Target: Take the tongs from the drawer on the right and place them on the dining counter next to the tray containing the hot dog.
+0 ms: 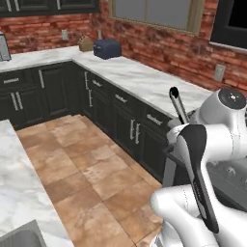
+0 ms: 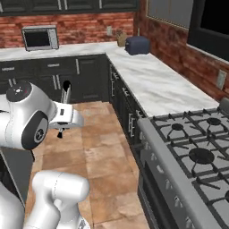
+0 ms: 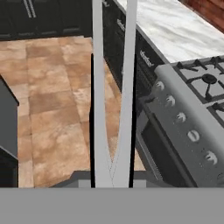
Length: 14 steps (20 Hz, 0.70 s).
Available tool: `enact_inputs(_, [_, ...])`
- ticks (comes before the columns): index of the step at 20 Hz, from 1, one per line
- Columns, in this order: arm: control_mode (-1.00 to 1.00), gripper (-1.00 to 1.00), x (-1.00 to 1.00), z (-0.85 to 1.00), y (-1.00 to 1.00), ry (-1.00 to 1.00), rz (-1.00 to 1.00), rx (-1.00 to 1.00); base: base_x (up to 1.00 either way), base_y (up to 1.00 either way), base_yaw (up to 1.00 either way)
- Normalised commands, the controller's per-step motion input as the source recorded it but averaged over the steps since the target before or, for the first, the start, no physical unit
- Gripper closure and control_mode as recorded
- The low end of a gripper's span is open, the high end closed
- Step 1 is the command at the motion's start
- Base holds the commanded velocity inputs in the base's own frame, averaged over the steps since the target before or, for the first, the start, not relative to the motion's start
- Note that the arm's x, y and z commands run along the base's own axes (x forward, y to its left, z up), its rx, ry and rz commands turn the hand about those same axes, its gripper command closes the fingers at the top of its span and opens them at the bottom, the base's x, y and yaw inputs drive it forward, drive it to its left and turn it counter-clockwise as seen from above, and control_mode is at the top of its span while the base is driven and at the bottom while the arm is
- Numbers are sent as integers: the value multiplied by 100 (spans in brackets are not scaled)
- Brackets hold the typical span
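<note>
- Left base view: the pincer (image 1: 179,129) sits at the end of the white arm, mostly hidden behind the wrist. The tongs (image 1: 177,103), slim and black with pale edges, rise out of it, leaning slightly left, their rounded end uppermost. Beyond the pincer runs the marble worktop (image 1: 140,79) on dark cabinets (image 1: 123,116), against the brick wall (image 1: 164,46). A blue toaster (image 1: 106,48) stands far beyond on that worktop. Left of the pincer and below it lies the tiled floor (image 1: 82,164). At the far lower left, well apart from the pincer, is a corner of the dining counter (image 1: 14,188), veined marble, with a sink edge (image 1: 19,239).
- Right base view: the pincer (image 2: 61,127) projects from the white wrist, with the tongs (image 2: 66,91) standing up out of it over the floor. Right of it, well apart, is the gas stove (image 2: 192,156); far beyond and to the left, a microwave (image 2: 40,38).
- Hand view: the tongs (image 3: 111,100) run from the bottom centre straight up, two pale arms meeting near the pincer (image 3: 111,177) and spreading away from it. The pincer is clamped on the joined end. Right of the tongs is the stove's knob panel (image 3: 183,127); left, the floor.
</note>
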Motion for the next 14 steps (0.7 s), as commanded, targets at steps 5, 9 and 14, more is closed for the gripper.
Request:
enact_inputs(5, [100, 100, 0, 0, 0, 0, 0, 0, -15, 8, 47])
enact_inputs(9, [100, 100, 0, 0, 0, 0, 0, 0, -59, 0, 38])
enact_inputs(14, [100, 100, 0, 0, 0, 0, 0, 0, -76, 0, 25])
